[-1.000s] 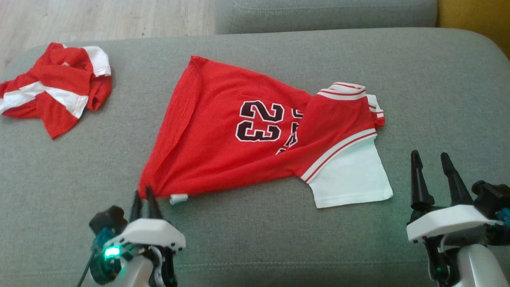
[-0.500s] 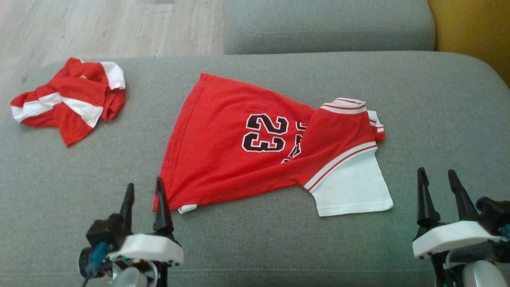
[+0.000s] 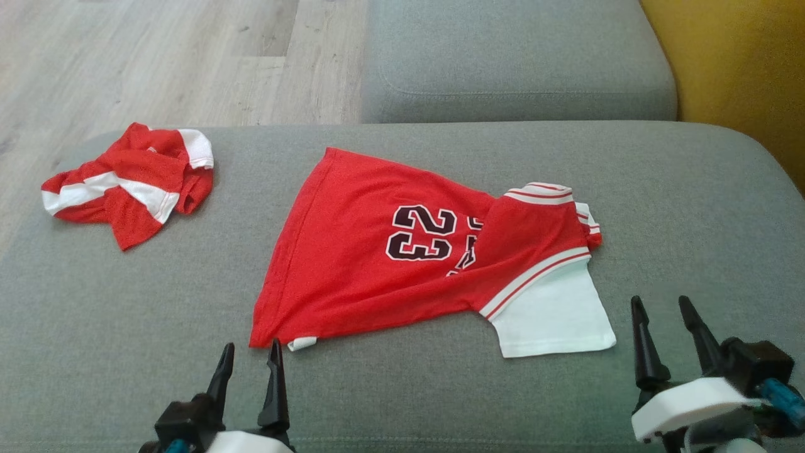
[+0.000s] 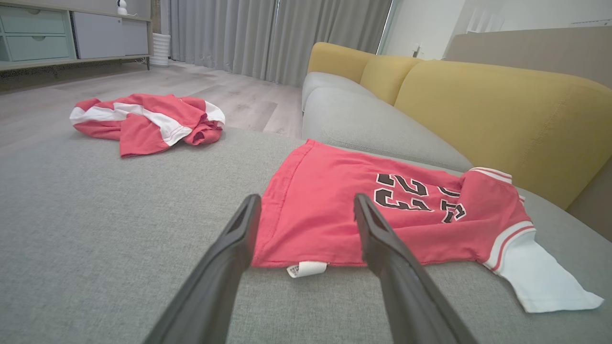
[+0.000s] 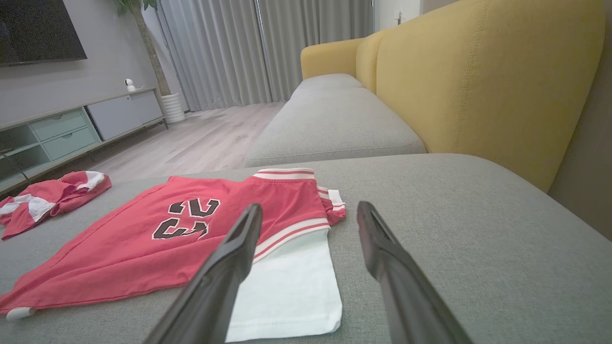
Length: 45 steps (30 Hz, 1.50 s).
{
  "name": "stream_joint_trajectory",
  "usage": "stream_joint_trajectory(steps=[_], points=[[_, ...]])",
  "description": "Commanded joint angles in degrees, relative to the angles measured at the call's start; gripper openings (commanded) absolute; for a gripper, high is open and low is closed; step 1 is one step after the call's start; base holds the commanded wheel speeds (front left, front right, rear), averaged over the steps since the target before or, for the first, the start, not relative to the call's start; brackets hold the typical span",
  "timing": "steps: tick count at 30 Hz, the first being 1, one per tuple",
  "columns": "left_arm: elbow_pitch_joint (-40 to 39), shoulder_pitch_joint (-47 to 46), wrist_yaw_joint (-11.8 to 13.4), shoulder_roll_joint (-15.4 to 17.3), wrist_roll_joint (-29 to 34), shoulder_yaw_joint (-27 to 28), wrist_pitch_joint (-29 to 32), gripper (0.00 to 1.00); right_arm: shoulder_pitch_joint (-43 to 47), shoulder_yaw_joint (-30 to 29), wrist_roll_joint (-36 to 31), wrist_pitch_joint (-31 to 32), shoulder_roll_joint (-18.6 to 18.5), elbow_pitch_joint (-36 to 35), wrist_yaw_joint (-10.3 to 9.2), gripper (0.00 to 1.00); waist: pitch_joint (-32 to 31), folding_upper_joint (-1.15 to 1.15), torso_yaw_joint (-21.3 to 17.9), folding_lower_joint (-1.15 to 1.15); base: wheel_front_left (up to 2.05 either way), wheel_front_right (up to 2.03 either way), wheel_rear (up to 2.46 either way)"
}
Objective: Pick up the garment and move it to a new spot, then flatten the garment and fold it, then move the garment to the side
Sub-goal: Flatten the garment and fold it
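**On the grey cushion: jersey laid down, flattening is the step in hand**

On the grey seat cushion (image 3: 126, 302) before you, the red number 23 jersey (image 3: 377, 251) lies near the middle, with its hem to the left and its shoulders to the right. It is not flat. The shoulder part is folded back over the lettering beside the 23, and the white sleeve (image 3: 550, 321) sticks out from under that fold on the near side. A crumpled red-and-white garment (image 3: 132, 182) sits well apart at the far left; leave it alone.

Your left gripper (image 3: 252, 343) has its fingers apart and holds nothing. Its tips are just beside the near hem corner, where a small white label (image 3: 302, 343) pokes out. Your right gripper (image 3: 659, 301) is likewise spread and empty, near the white sleeve but clear of it.

I judge the move to a new spot done and the flattening already begun. The next move calls for undoing that fold. Bring the right gripper to the striped edge of the folded part, pinch the top layer only, and draw it rightward while the left gripper pins the hem corner. The fabric looks light, so pull low and slowly, or the whole jersey may slide.
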Motion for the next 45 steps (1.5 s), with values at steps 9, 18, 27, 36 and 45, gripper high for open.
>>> stream_joint_trajectory(steps=[9, 18, 27, 36, 45], points=[[-2.47, -1.31, 1.59, 2.06, 0.69, 1.18, 1.78, 1.00, -1.96, 3.20, -0.04, -2.51, -0.32, 2.43, 0.37, 1.00, -1.24, 0.00, 0.37, 0.01, 0.00, 0.00, 0.00], [-3.48, -1.27, 1.95, 3.47, 0.04, 1.65, 3.44, 1.00, -2.50, 3.94, 0.71, -3.75, -0.32, 5.57, 0.37, 1.00, -1.63, 0.00, 0.66, 0.01, 0.00, 0.00, 0.00], [-4.08, -0.82, 2.33, 3.53, -0.07, 1.12, 3.77, 1.00, -2.53, 4.00, 0.61, -3.49, -0.32, 6.72, 0.37, 1.00, -1.54, 0.00, 0.69, 0.01, 0.00, 0.00, 0.00], [1.06, -3.81, 2.72, 1.87, -1.48, 0.28, 7.51, 1.00, -2.88, 4.90, 0.16, -2.34, -0.32, 6.49, 0.37, 1.00, 0.49, 0.00, -0.10, 0.01, 0.00, 0.00, 0.00], [12.96, -11.38, 2.55, -2.08, -8.23, 4.63, 9.40, 1.00, -4.00, 5.70, -0.80, -1.03, -0.32, 5.01, 0.37, 1.00, 4.82, 0.00, -3.33, 0.01, 0.00, 0.00, 0.00]])
